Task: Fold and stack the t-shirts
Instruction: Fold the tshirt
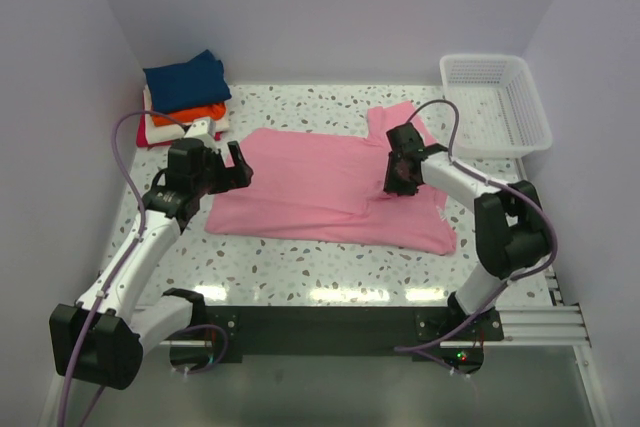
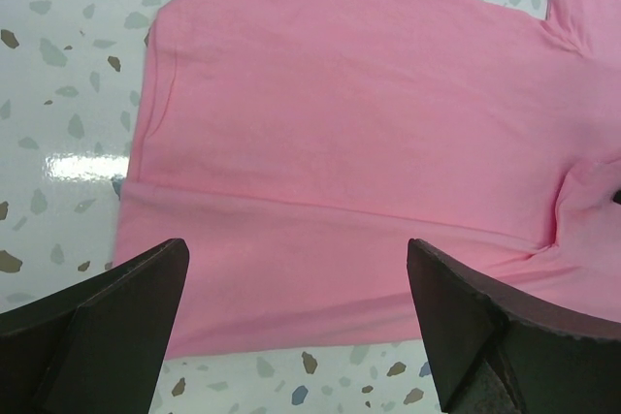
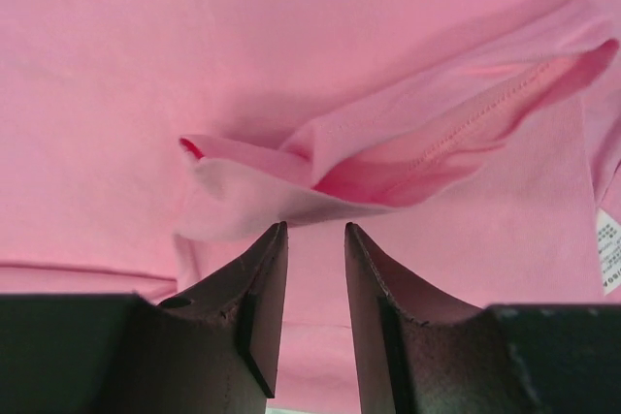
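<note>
A light pink t-shirt [image 1: 330, 187] lies spread flat across the middle of the table, with one sleeve at the back right. My left gripper [image 1: 240, 162] hovers open above its left edge, and the left wrist view shows the wide jaws [image 2: 296, 244] over the pink cloth [image 2: 340, 123] with nothing between them. My right gripper [image 1: 397, 185] is low over the shirt's right side. In the right wrist view its jaws [image 3: 315, 227] stand narrowly apart, with a raised fold of pink sleeve [image 3: 427, 152] just past the tips and no cloth pinched between them.
A stack of folded t-shirts stands at the back left, navy blue [image 1: 187, 80] on top of orange [image 1: 190, 112]. A white mesh basket [image 1: 495, 102] stands at the back right. White walls close in the speckled table [image 1: 300, 267].
</note>
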You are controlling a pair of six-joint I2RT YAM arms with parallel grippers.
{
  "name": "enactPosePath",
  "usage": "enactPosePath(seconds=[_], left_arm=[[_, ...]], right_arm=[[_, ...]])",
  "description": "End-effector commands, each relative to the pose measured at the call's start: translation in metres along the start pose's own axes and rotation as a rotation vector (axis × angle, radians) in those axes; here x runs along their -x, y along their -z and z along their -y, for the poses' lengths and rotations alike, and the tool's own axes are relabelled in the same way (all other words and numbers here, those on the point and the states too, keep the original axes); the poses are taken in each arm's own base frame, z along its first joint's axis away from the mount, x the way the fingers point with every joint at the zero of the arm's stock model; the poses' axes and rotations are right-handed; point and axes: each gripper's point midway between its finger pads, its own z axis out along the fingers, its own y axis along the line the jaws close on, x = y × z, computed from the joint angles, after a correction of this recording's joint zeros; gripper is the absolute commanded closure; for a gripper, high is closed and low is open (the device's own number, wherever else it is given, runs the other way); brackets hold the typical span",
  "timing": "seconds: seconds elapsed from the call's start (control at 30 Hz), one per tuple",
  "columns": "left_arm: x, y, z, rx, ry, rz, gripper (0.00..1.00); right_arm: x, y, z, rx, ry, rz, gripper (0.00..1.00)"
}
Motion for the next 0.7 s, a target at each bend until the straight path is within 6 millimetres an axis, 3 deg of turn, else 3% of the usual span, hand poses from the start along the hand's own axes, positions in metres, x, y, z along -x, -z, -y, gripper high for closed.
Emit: enactPosePath(seconds=[0.0, 0.33, 0.47, 0.67], left_arm=[[0.0, -0.002, -0.001, 0.001, -0.036, 0.006, 0.0], [-0.001, -0.003, -0.001, 0.003, -0.039, 0.002, 0.0], [-0.002, -0.003, -0.002, 0.008, -0.04, -0.004, 0.0], [-0.008, -0.008, -0.006, 0.032, -0.025, -0.027, 0.0]], right_arm=[[0.021, -0.002, -0.009, -0.007, 0.013, 0.04, 0.65], [0.043, -0.027, -0.049, 0.107, 0.026, 0.049, 0.63], [0.047, -0.028, -0.065, 0.118, 0.057, 0.063, 0.55], [0.033, -0.038, -0.049, 0.038, 0.082, 0.023, 0.49]])
